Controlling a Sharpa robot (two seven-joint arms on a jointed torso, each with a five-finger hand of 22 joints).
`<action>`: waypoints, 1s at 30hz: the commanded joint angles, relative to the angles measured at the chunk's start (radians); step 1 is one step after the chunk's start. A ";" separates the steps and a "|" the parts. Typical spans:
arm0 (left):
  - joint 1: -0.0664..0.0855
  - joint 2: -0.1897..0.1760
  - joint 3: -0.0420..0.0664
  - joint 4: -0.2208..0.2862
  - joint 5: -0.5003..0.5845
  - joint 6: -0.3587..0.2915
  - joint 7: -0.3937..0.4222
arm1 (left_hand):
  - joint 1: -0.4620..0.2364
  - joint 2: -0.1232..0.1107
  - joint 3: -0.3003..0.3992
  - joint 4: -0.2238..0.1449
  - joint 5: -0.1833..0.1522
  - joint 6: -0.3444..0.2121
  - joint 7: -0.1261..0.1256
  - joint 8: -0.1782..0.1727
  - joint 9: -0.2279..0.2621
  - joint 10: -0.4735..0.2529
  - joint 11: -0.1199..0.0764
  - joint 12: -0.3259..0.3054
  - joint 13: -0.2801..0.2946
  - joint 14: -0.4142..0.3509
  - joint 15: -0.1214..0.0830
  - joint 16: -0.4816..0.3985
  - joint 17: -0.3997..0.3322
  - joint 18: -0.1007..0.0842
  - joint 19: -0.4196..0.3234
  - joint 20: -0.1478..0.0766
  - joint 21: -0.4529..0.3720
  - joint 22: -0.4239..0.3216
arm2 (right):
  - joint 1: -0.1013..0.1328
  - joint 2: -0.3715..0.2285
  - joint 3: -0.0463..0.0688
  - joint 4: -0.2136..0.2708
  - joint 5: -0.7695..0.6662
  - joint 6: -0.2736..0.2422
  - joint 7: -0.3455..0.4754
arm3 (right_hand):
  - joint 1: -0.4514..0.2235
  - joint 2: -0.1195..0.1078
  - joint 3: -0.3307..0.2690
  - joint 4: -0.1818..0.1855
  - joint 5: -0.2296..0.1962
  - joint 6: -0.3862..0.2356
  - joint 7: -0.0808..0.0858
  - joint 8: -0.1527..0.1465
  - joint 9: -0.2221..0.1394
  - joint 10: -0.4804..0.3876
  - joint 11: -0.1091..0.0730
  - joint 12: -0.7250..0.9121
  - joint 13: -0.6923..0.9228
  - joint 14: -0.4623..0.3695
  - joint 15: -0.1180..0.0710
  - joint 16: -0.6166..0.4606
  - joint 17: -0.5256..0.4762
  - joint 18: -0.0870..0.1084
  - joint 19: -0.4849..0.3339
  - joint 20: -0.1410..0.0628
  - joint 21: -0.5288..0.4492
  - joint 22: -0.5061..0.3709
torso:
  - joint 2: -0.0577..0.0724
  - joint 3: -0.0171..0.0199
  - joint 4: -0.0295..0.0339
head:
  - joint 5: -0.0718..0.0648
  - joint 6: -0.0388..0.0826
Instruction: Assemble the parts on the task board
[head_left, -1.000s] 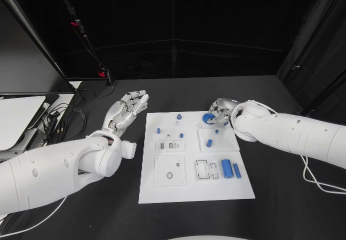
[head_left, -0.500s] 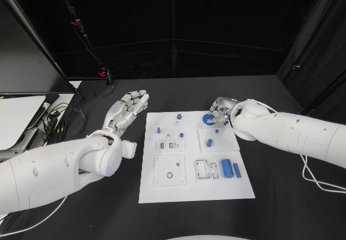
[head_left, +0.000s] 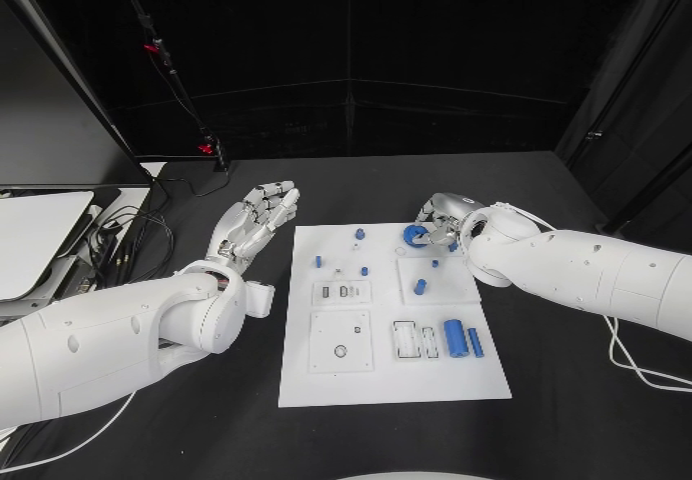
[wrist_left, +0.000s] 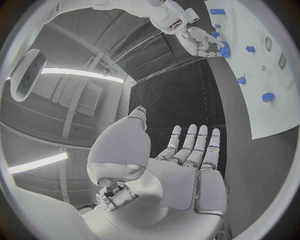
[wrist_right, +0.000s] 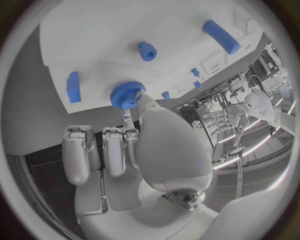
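The white task board lies mid-table with several small blue parts on it, among them a large blue cylinder and a thin blue bar near its right edge. My right hand hovers at the board's far right corner and pinches a blue gear. The right wrist view shows that gear between thumb and a finger, just over the board. My left hand lies off the board's far left corner, fingers straight and apart, holding nothing. The left wrist view shows this hand flat and the right hand with the gear.
A dark monitor and a white sheet with loose cables stand at the table's left. A white cable trails under my right arm. A thin stand with red clips rises at the back left.
My right hand with the gear has shifted very slightly at the board's far right corner. The left hand has stayed where it was.
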 joint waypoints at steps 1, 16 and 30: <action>0.002 -0.001 0.001 0.001 -0.007 0.009 0.254 | 0.000 0.013 0.007 0.000 0.003 0.008 0.175 0.006 -0.001 0.008 0.001 0.007 0.001 0.007 0.002 0.005 0.002 -0.008 -0.005 0.000 0.003 0.001 | 0.004 -0.009 0.002 0.030 0.011 -0.124 0.070 | 0.007 -0.001 0.002 -0.010 0.008 0.063 -0.022 -0.012 0.000 0.106 0.010 0.003 0.263 0.104 0.007 0.002 0.263 -0.007 0.106 0.001 0.003 0.263 | -0.002 -0.0015 -0.0005 | 0.002 0.000; 0.002 0.007 0.001 -0.007 -0.007 0.010 0.252 | 0.002 0.017 0.007 0.000 0.005 0.010 0.175 0.009 -0.002 0.009 0.001 0.007 0.001 0.008 0.002 0.007 0.002 -0.008 -0.005 0.000 0.003 0.001 | 0.013 0.069 0.004 0.095 0.040 -0.078 0.095 | 0.012 -0.004 0.004 -0.019 0.015 0.071 -0.016 -0.036 0.000 0.106 0.016 0.003 0.263 0.104 0.011 0.002 0.263 -0.007 0.106 0.006 0.003 0.263 | -0.001 -0.0007 -0.0011 | 0.017 0.002; 0.002 0.008 0.001 -0.008 -0.007 0.010 0.250 | 0.003 0.019 0.006 0.000 0.005 0.012 0.175 0.013 -0.002 0.010 0.001 0.007 0.001 0.008 0.002 0.008 0.002 -0.008 -0.006 0.000 0.003 0.001 | 0.010 0.157 0.004 0.044 -0.020 -0.012 0.069 | 0.016 0.001 0.007 -0.023 0.017 0.072 -0.016 -0.049 0.000 0.106 0.017 0.003 0.263 0.104 0.013 0.002 0.263 -0.007 0.106 0.008 0.003 0.263 | 0.001 -0.0010 0.0000 | 0.026 0.006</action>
